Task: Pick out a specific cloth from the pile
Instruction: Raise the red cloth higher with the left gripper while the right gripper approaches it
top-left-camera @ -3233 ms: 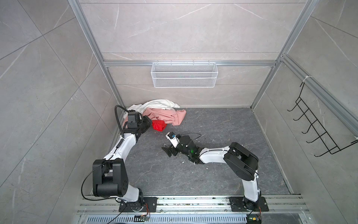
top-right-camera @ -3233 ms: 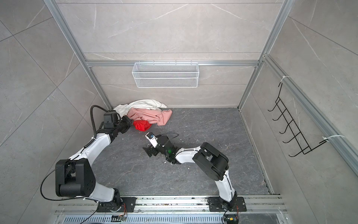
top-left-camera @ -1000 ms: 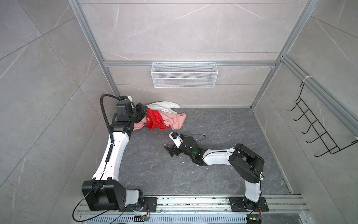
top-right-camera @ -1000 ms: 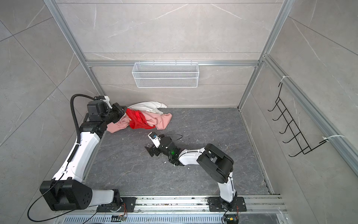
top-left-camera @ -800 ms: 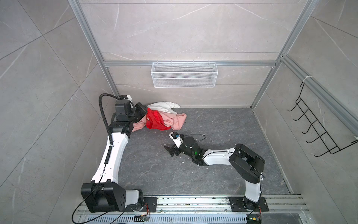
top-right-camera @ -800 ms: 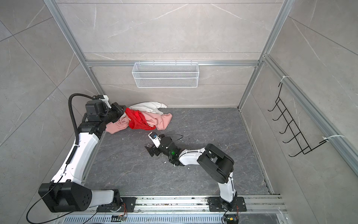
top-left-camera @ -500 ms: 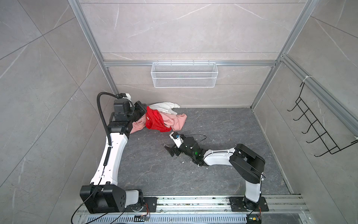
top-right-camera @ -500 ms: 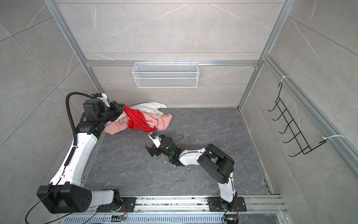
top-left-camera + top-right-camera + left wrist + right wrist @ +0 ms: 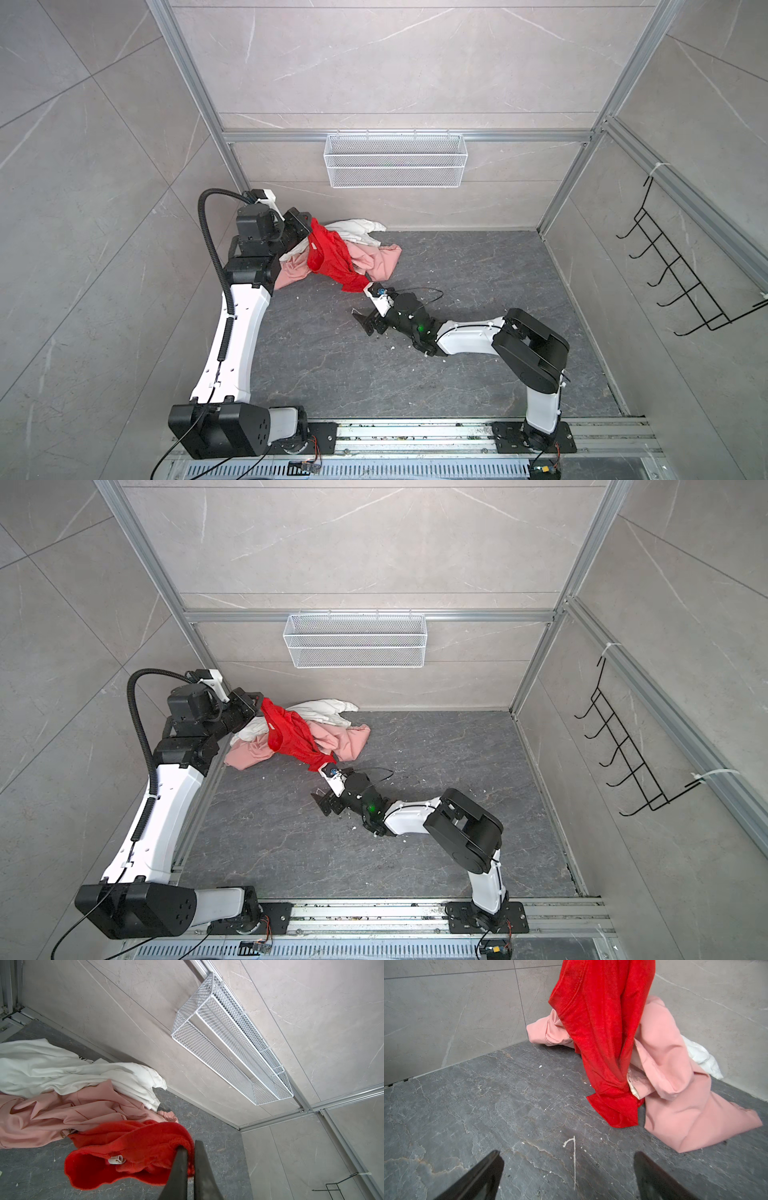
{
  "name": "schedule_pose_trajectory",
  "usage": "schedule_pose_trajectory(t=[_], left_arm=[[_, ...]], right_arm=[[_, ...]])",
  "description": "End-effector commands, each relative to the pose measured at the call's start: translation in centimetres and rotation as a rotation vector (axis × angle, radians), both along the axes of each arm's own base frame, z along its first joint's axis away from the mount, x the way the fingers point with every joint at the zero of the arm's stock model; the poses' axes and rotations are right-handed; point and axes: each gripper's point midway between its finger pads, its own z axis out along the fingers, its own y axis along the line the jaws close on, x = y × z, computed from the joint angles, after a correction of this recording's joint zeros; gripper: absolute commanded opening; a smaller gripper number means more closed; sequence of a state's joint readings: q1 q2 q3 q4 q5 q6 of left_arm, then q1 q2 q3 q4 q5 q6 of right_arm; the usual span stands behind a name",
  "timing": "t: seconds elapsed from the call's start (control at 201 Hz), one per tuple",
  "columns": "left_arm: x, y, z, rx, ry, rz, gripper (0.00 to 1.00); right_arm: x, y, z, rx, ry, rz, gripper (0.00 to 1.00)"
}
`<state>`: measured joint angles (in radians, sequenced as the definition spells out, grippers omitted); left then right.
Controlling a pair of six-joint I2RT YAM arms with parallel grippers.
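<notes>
Red cloth (image 9: 328, 253) between tight left fingers (image 9: 306, 223), over the pile (image 9: 379, 259); right fingers (image 9: 362, 324) wide

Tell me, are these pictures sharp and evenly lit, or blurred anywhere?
In both top views: soft, even light, faint shadows, and the posts splay outward through the wide lens. Left wrist view: the left pincer is dark and blurred up close; the basket is crisp. Right wrist view: the right pincer is soft, the red cloth vivid.

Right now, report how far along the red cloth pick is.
Done: the left end effector is shut on the red cloth, holding its top above the pile. In hand: its tail rests on the floor against the pink cloth. Left: lift it clear; the right end effector is open, empty.
</notes>
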<state>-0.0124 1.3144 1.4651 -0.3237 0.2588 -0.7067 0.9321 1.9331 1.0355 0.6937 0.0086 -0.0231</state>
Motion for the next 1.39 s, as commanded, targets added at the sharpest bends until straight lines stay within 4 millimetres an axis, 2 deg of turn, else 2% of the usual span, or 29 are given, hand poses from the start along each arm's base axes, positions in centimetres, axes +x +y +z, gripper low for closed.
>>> schedule_pose_trajectory(t=[0.0, 0.433, 0.981, 1.234, 1.384], left_arm=[[-1.6, 0.4, 6.9, 0.03, -0.198, 0.009, 0.0], [-2.6, -0.2, 8.9, 0.049, -0.241, -0.029, 0.0], [-5.0, -1.0, 11.1, 0.062, -0.305, -0.079, 0.0], [-6.3, -1.2, 11.7, 0.054, -0.326, -0.092, 0.0], [-6.9, -2.0, 12.1, 0.018, -0.331, -0.135, 0.0]], right_arm=[[-0.3, -0.1, 2.1, 0.03, -0.043, -0.001, 1.0], [-0.2, 0.3, 2.8, 0.041, -0.057, 0.01, 1.0], [-0.3, 0.2, 3.7, 0.062, -0.051, 0.009, 1.0], [-0.8, 0.0, 5.8, 0.096, -0.072, 0.024, 1.0], [-1.0, 0.1, 7.1, 0.112, -0.087, 0.037, 1.0]])
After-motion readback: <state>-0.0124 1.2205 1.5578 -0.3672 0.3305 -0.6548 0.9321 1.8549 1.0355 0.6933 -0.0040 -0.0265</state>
